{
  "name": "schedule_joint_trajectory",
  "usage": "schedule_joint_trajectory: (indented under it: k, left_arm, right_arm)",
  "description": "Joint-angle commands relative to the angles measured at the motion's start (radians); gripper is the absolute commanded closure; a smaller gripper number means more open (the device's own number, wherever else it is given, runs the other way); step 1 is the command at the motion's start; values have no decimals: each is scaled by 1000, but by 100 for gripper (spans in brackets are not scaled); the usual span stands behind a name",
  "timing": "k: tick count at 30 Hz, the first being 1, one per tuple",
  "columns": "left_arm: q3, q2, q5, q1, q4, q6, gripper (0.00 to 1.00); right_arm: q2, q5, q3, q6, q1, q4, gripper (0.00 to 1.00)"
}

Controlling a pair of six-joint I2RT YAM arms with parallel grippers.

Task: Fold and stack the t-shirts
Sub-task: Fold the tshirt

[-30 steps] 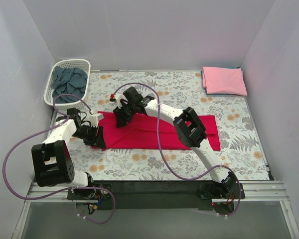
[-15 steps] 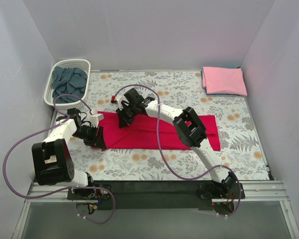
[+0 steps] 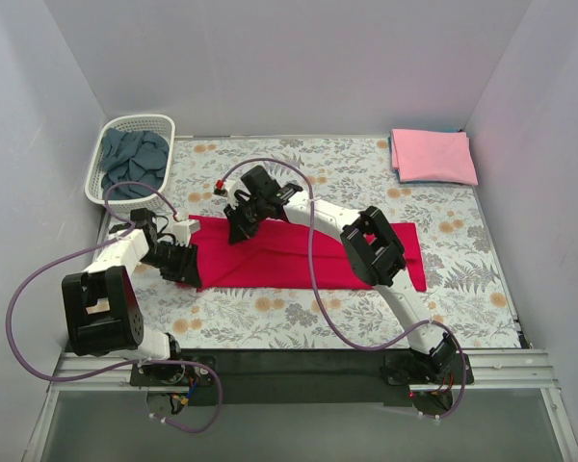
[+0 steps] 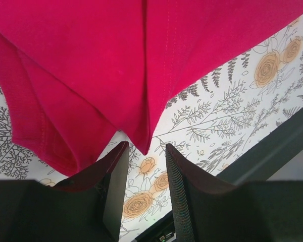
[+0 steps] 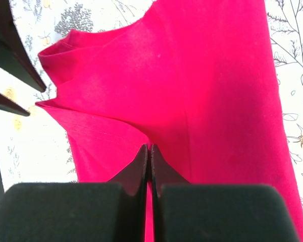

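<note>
On red t-shirt [image 3: 270,267], right claw [image 3: 239,229] downward

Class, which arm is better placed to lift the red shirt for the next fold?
Right: the right gripper is shut on the red shirt; the left gripper is open at its corner.

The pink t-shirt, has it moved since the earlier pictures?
No. The pink t-shirt lies at the same far right corner of the floral cloth, as before.
</note>
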Motion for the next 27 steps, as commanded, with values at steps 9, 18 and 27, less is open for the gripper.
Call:
schedule_joint_trajectory:
  k: [9,18,27]
  left_arm:
    - [-32,7,-41,-10,45,26,68]
    - [-22,1,-45,-18,48,9,91]
    - [73,-6,-53,-20,-43,14,100]
  right_arm:
    - [-75,-25,-18,9,3,19,99]
    - [-86,-24,-36,12,0,18,99]
    - [-129,-48,-87,36,-25,26,99]
